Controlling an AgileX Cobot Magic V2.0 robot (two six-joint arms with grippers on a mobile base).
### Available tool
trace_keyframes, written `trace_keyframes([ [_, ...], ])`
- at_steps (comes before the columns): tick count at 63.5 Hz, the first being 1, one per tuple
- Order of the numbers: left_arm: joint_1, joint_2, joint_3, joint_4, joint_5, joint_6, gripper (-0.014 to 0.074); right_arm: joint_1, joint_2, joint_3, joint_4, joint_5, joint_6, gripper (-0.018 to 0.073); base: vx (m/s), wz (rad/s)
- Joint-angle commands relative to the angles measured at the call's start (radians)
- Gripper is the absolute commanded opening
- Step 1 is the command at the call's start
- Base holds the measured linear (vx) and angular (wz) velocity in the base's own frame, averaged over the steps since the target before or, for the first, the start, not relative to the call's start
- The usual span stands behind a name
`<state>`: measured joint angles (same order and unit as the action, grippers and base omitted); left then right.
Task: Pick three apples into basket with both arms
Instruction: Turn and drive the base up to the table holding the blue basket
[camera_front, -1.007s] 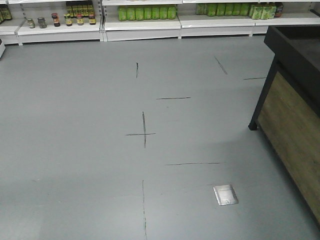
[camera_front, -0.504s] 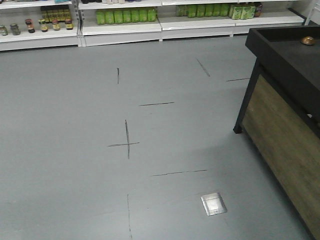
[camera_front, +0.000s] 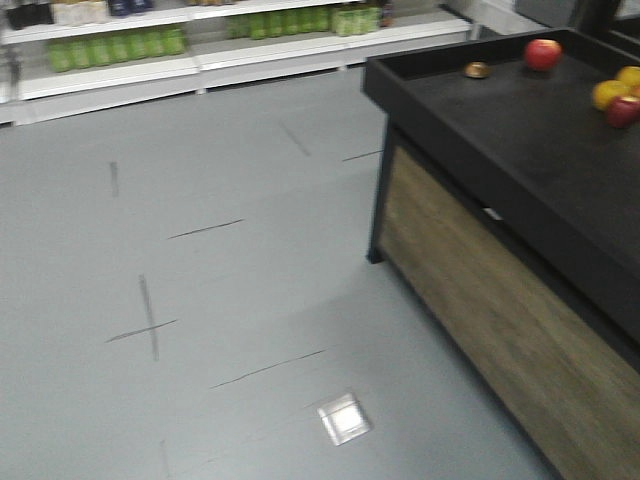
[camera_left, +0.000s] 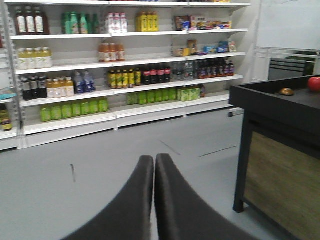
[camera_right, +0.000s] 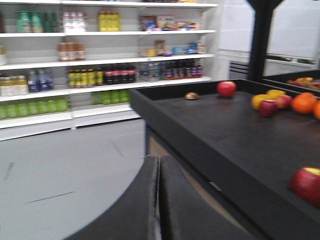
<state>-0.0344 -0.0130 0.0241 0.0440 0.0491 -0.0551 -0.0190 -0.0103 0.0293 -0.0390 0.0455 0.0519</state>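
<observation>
**Approach stage: no apple yet taken**

The step in hand was judged to be the approach to the black display table (camera_front: 520, 150); no picking was seen to have been begun. The left gripper (camera_left: 154, 160) was found with its fingers pressed together and nothing between them; the right gripper (camera_right: 159, 161) was found likewise closed and empty; both were held well short of the fruit.

The apples were located on the table top. A dark red apple (camera_right: 306, 185) lay near the front edge; a second red apple (camera_right: 226, 88) lay at the far end, near a small brown object (camera_right: 192, 95); a third red apple (camera_right: 268, 107) lay beside oranges (camera_right: 304, 103) and yellow fruit (camera_right: 275, 93). Which of these were the wanted three could not be fully settled. The basket was shown in no view.

The next move was judged to call for the table to be closed on, the fingers to be opened, and the basket to be located before any apple was lifted.
</observation>
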Motion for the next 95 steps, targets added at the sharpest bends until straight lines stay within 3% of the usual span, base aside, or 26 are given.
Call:
trace_keyframes([
  [1, -0.006, -0.014, 0.023, -0.002, -0.079, -0.008, -0.0006, -0.002, -0.011, 0.014, -0.004, -0.073, -0.004, -0.0009, 0.16, -0.61],
  [95, -0.006, -0.014, 0.023, -0.002, -0.079, -0.008, -0.0006, -0.002, -0.011, 0.014, -0.004, -0.074, -0.004, -0.0009, 0.15, -0.58],
])
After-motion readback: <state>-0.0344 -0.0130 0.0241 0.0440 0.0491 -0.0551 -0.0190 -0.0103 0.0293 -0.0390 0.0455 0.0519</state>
